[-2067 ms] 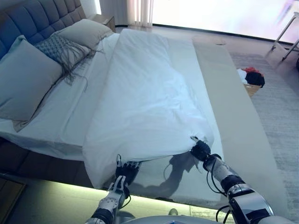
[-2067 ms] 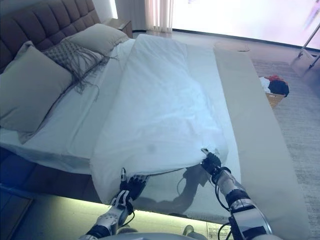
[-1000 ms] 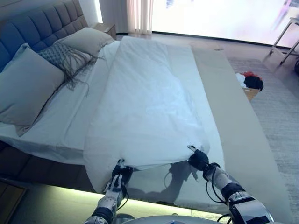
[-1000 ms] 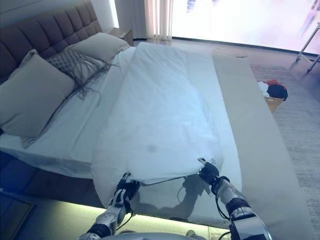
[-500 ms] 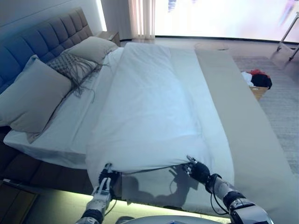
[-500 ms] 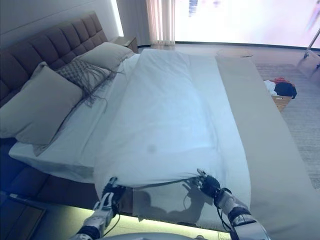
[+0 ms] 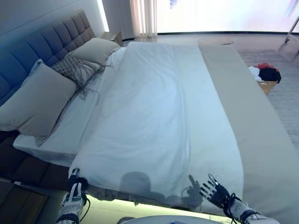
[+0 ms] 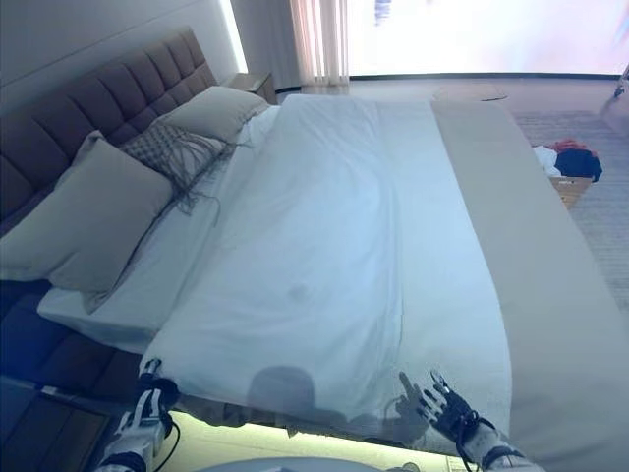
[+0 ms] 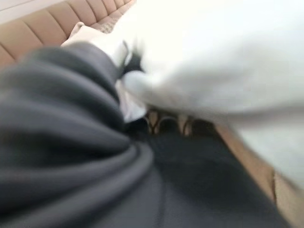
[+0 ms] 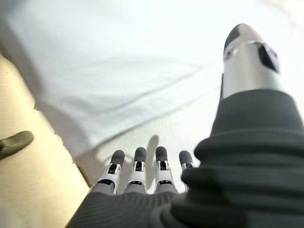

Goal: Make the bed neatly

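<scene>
Over by the tufted headboard (image 7: 42, 44), a large grey pillow (image 7: 37, 100) leans at the bed's (image 8: 103, 305) left side, with a fringed cushion (image 7: 77, 70) and a second pillow (image 7: 96, 49) further along. The white duvet (image 7: 149, 116) lies spread flat down the middle of the mattress, its near edge hanging over the bed's near side. At the duvet's near left corner the left robot hand (image 7: 74, 184) is closed on a bunch of the cloth. Right of the duvet runs a beige bed runner (image 7: 252, 116). The right robot hand (image 7: 215, 192) hovers just past the near right edge, fingers straight and spread, holding nothing. Far right, a basket of clothes (image 7: 267, 77) sits on the floor.
</scene>
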